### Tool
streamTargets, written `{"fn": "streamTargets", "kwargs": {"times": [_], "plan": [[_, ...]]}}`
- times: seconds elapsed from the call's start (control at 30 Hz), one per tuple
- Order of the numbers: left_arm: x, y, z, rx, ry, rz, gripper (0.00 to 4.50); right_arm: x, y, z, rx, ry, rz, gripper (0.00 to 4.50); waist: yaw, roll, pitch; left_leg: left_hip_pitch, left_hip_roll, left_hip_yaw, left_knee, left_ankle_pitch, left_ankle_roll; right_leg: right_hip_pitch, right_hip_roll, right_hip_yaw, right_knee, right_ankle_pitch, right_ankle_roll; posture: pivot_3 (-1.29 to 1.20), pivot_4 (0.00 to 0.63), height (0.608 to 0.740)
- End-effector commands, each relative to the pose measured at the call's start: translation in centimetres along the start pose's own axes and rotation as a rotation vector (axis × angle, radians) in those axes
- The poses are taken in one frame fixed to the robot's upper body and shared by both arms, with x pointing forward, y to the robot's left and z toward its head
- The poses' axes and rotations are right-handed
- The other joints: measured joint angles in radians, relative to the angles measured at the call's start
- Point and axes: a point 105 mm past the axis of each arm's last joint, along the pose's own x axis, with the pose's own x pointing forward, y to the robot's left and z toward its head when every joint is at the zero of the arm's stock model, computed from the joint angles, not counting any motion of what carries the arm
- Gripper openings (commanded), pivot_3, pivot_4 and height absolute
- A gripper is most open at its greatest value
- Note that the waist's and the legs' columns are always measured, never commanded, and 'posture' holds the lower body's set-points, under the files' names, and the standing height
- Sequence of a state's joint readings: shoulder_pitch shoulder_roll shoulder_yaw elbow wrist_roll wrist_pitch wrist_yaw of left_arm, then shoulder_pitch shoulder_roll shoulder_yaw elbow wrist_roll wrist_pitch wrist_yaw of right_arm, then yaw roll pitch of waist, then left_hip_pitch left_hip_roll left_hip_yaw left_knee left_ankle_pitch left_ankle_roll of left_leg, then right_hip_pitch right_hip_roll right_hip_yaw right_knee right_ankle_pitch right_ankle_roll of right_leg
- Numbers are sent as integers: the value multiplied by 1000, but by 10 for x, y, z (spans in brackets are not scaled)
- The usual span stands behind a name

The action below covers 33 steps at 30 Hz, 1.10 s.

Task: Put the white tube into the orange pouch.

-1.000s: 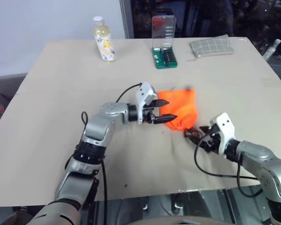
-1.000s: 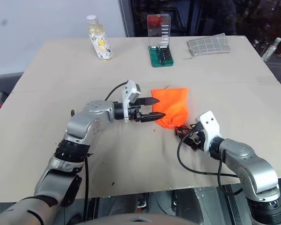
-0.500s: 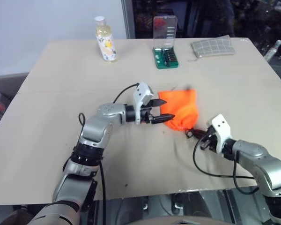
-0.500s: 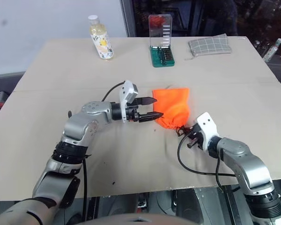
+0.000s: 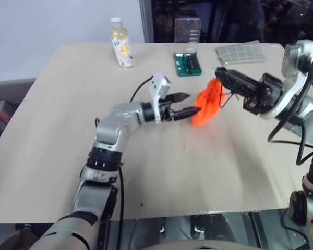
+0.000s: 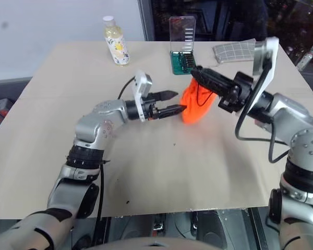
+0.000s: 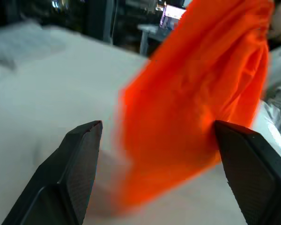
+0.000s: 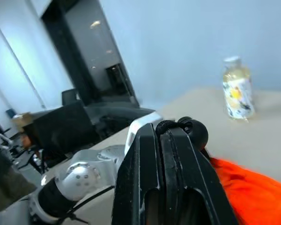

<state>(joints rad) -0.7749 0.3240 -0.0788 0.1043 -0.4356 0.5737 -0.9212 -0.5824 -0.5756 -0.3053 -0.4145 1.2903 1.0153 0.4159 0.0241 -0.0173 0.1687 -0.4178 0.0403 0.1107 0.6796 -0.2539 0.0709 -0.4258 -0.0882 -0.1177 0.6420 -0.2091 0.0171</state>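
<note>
Holding the orange pouch (image 5: 206, 104) up over the table (image 5: 224, 172) by its thin dark cord (image 6: 199, 95), with the right gripper (image 5: 219, 72) pinched fully together on the cord just beneath the knot (image 8: 195, 131). Letting the pouch hang as a crumpled, slanting drop of fabric below those closed fingertips, near the middle of the table; not showing clearly whether its lowest corner is touching the tabletop or hanging just above it.

Reaching in level from the robot's left with the left gripper (image 5: 191, 102), its two black fingers spread wide. Bracketing the lower part of the pouch in the left wrist view, with one fingertip (image 7: 86, 136) standing apart from the fabric and the other (image 7: 234, 138) lying right against the pouch's edge. Gripping nothing with this hand.

Standing along the far edge of the table, well apart from the pouch: a yellowish clear bottle with a white cap (image 5: 121, 42) to the left, a green bit case with an upright clear lid (image 5: 187, 49) beside the middle, and a grey checked cloth (image 5: 240, 52) to the right.
</note>
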Motion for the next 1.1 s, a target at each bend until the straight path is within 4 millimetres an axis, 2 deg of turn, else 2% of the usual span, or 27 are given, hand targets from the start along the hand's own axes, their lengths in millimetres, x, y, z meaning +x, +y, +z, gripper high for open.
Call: {"fn": "streamTargets", "kwargs": {"times": [0.03, 0.17, 0.27, 0.33, 0.4, 0.47, 0.83, 0.93, 1.1], "plan": [[5, -8, 24, 80, -57, -64, 3905, -6, -1, -17, -3, 89, -33, 42, -2, 0, 0, -1, -1, 2, 0, -1, 2, -1, 0, 0, -1, 0, 0, 0, 150, 740], [10, -21, 36, 164, -59, -174, 3905, -15, 1, -34, -55, 218, -68, 42, -8, 0, 0, -4, -2, 6, 2, -3, 6, -4, -2, 3, -1, 1, 2, 0, 150, 740], [12, -33, 43, 222, -62, -264, 3905, -20, 3, -37, -57, 240, -69, 42, -9, 0, 0, -3, -1, 6, 4, -4, 6, -4, -2, 2, -1, 1, 3, 0, 150, 740], [12, -40, 43, 337, -45, -328, 3905, -24, 7, -40, -61, 265, -66, 42, -9, 0, 0, -2, -1, 6, 4, -3, 5, -4, -1, 3, 0, 1, 3, 0, 150, 740], [13, -45, 37, 516, -4, -394, 3905, -28, 11, -40, -63, 284, -61, 42, -9, 0, 0, -2, -1, 6, 4, -3, 5, -3, -1, 3, 0, 1, 3, 0, 150, 740], [14, -47, 31, 610, 18, -436, 3905, -31, 16, -40, -57, 293, -50, 42, -9, 0, 0, -2, 0, 6, 4, -3, 5, -3, -1, 3, 0, 1, 2, 0, 150, 740], [24, -69, 14, 790, -9, -640, 3905, -61, 34, -59, -70, 507, -58, 42, -6, 0, 0, -4, -1, 5, 5, -4, 7, -4, -2, 3, -3, 1, 3, 0, 150, 740], [26, -77, 11, 821, -20, -699, 3005, -65, 36, -59, -70, 526, -60, 0, -6, 0, 0, -4, -1, 5, 6, -5, 9, -4, -2, 3, -2, 1, 3, 0, 150, 740], [30, -85, 4, 869, -17, -781, 901, -67, 37, -59, -68, 529, -62, 0, -7, 0, 0, -4, 0, 5, 7, -7, 11, -4, -2, 3, -2, 1, 3, 0, 150, 740]]}}
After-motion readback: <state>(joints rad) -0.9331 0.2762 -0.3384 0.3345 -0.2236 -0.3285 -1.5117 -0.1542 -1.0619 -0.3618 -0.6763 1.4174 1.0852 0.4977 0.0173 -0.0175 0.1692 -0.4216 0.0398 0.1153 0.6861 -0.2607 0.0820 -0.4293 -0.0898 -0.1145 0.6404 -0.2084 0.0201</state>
